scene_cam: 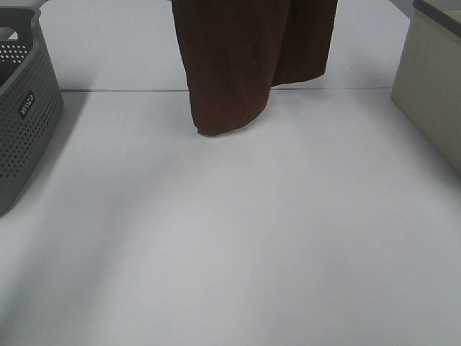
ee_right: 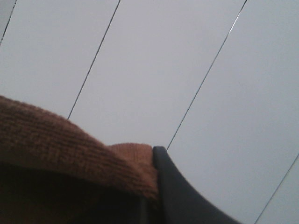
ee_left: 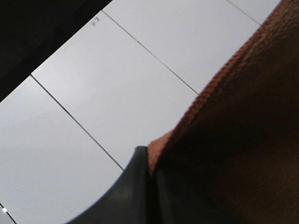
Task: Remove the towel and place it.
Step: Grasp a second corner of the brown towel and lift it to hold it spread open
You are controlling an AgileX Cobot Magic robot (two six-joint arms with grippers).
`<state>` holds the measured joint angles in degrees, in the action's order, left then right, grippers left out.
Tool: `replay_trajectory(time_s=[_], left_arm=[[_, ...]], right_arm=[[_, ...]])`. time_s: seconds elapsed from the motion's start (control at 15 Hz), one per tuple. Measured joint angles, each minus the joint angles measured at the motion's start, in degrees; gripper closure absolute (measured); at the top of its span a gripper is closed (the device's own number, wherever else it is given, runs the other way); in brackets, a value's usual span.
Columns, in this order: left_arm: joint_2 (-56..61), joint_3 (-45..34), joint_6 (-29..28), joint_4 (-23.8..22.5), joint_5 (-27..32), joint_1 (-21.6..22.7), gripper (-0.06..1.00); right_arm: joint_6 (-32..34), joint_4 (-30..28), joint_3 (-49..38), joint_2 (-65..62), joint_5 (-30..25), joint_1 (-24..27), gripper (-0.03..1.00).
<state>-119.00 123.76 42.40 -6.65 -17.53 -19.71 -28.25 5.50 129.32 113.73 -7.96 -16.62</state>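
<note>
My left gripper (ee_left: 148, 164) and right gripper (ee_right: 153, 186) are each pinched tight on the towel (scene_cam: 252, 58). It hangs over the desk's (scene_cam: 230, 252) far middle, its hem about at the surface. I judge we're mid-carry. Next I spread it out between the grippers, still held up, then lower it evenly and release both together.

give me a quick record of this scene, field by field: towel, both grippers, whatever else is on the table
towel: dark brown, hanging down, its top out of the high view
lower edge: close to the table; contact unclear
left gripper: shut on towel edge
right gripper: shut on towel edge
basket: grey, perforated, left side of high view, apart from towel
box: beige, right side, partly cut off
</note>
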Motion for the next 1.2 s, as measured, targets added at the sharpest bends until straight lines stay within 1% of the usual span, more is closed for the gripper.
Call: replay_trajectory(time_s=[0.2,0.4,0.47,0.6,0.73,0.8,0.87,1.0,1.13,1.2], left_arm=[[-7.6,10.5,-1.9,0.2,-0.2,0.7,0.94],[-15.1,20.6,-2.1,-0.5,0.2,0.9,0.94],[-15.9,21.9,-2.1,-1.0,1.5,1.0,0.94],[-16.1,22.6,-2.3,-2.6,1.4,1.5,0.94],[-16.1,23.1,-4.5,-4.6,1.3,2.5,0.94],[-16.1,23.2,-5.4,-6.7,1.4,2.8,0.94],[-16.1,23.2,-6.9,-11.9,1.4,2.8,0.94],[-16.1,23.2,-8.7,-16.2,1.4,2.8,0.94],[-16.1,23.2,-9.0,-22.4,1.3,2.9,0.94],[-16.1,23.3,-9.0,-23.5,1.3,3.0,0.94]], right_arm=[[0.1,0.0,0.7,3.2,2.5,0.0,0.96],[0.1,0.8,4.1,6.5,2.8,0.0,0.96],[0.1,1.4,4.3,6.9,3.4,0.0,0.96],[0.1,1.5,4.6,7.2,3.6,0.0,0.96],[0.1,2.3,4.6,7.2,3.5,0.0,0.96],[0.1,2.8,4.6,7.2,3.4,0.0,0.96],[0.1,3.0,4.6,7.2,2.1,0.0,0.96],[0.1,3.8,4.6,7.2,1.0,0.0,0.96],[0.1,4.3,4.6,7.3,-0.5,0.0,0.96],[0.1,4.3,4.6,7.4,-0.9,0.0,0.96]])
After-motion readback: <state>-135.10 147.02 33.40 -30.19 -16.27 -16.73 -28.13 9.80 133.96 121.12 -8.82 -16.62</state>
